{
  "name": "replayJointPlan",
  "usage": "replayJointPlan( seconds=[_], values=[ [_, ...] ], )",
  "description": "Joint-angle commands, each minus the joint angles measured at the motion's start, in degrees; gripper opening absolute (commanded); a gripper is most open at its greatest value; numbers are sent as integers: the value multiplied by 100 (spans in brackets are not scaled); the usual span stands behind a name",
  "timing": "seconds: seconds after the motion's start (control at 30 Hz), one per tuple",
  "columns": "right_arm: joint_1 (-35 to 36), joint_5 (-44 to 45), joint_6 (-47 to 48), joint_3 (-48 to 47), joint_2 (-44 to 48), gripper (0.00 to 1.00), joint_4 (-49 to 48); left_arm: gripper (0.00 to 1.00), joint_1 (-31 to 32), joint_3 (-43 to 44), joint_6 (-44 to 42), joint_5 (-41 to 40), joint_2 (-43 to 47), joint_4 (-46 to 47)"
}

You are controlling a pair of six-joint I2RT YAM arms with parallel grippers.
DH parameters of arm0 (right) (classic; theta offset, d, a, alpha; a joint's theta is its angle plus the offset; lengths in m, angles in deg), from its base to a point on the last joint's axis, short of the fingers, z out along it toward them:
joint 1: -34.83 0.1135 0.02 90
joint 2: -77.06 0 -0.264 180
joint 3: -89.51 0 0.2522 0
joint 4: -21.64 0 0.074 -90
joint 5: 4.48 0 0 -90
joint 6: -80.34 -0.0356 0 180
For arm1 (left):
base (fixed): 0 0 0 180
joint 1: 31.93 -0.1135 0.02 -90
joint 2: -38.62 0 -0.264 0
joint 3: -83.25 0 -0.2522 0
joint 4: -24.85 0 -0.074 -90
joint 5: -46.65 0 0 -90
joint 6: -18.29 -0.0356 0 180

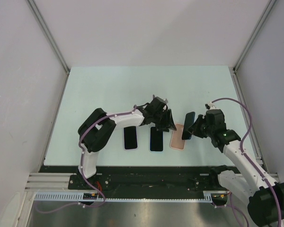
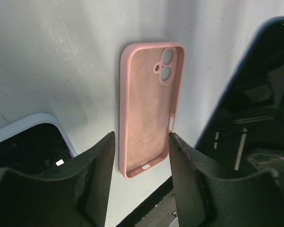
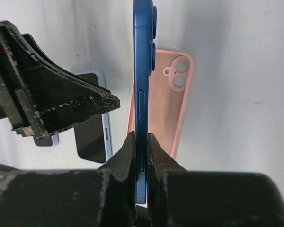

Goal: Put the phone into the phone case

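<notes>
A pink phone case [image 1: 178, 137] lies open side up on the table; it also shows in the left wrist view [image 2: 149, 104] and the right wrist view [image 3: 173, 104]. My right gripper [image 3: 142, 142] is shut on a blue phone [image 3: 143, 71], held on edge above the case's right edge; in the top view the phone [image 1: 188, 125] stands tilted over the case. My left gripper [image 2: 142, 156] is open and empty, its fingers [image 2: 97, 170] raised just left of the case's far end. In the top view the left gripper [image 1: 166, 122] sits just left of the case.
Two other phones lie screen up left of the case: one [image 1: 156, 138] beside it and one [image 1: 130, 137] further left. The black front rail [image 1: 146, 168] runs along the table's near edge. White walls enclose the table.
</notes>
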Motion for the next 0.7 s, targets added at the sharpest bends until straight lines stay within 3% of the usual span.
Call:
replayJointPlan(
  seconds=[0.0,0.1,0.23,0.67],
  values=[
    [-102,-837,-125,123,-212,1,-905,49,-140,-174,-160,-99,362,180],
    [-111,-741,-371,290,-151,0,-1002,21,-149,-209,-283,-73,327,216],
    [-155,-626,-582,492,-54,0,-1064,9,-141,-306,-301,163,187,329],
    [-418,-1382,-723,1151,-563,1,-1950,8,9,-701,-152,322,2,778]
  ],
)
